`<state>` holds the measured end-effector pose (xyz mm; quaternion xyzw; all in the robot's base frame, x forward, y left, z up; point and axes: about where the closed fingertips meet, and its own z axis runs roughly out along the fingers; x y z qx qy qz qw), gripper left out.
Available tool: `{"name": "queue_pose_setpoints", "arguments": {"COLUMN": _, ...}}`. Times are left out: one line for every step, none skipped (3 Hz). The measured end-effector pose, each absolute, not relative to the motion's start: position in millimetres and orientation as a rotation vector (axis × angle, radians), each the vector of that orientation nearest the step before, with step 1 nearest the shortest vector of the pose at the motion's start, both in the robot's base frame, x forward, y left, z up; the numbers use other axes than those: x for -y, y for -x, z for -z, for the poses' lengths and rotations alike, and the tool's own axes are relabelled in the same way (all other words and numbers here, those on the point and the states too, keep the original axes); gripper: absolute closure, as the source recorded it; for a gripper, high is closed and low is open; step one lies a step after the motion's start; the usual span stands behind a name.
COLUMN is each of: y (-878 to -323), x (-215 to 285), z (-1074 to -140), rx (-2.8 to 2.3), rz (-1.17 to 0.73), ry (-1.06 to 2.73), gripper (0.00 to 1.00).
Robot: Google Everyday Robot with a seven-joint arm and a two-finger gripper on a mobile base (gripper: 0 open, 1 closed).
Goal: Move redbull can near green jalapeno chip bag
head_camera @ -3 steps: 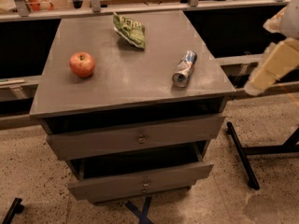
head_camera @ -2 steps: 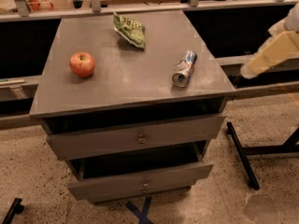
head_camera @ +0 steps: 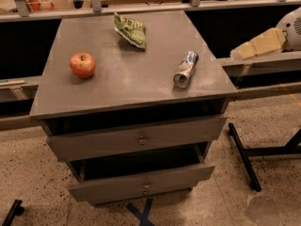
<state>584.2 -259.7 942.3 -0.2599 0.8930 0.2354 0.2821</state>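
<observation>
The redbull can lies on its side near the right edge of the grey cabinet top, its open end facing the front. The green jalapeno chip bag lies crumpled at the back middle of the top, well apart from the can. My gripper is off the cabinet at the right, higher than the top and pointing left, a hand's width right of the can. It holds nothing that I can see.
A red apple sits on the left of the top. The cabinet has two drawers, the lower one pulled out a little. A black stand's legs lie on the floor at the right. A rail runs behind.
My gripper has come down a little and moved along the right side, tilting flatter and pointing toward the cabinet. The can, bag and apple have not moved.
</observation>
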Motion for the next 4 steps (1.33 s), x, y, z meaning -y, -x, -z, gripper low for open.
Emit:
{"name": "queue_pose_setpoints", "arguments": {"y": -592.6, "x": 254.7, "z": -937.2, "rx": -2.458, "rz": -0.681, "ry": 0.57, "gripper": 0.0}}
{"name": "queue_pose_setpoints", "arguments": {"y": -593.7, "x": 253.3, "z": -936.1, "rx": -2.472, "rz": -0.693, "ry": 0.539, "gripper": 0.0}}
{"name": "queue_pose_setpoints", "arguments": {"y": -594.4, "x": 250.2, "z": -936.3, "rx": -2.475, "rz": -0.692, "ry": 0.533, "gripper": 0.0}}
{"name": "queue_pose_setpoints", "arguments": {"y": -592.1, "x": 230.0, "z": -936.7, "rx": -2.505, "rz": -0.69, "ry": 0.493, "gripper": 0.0}}
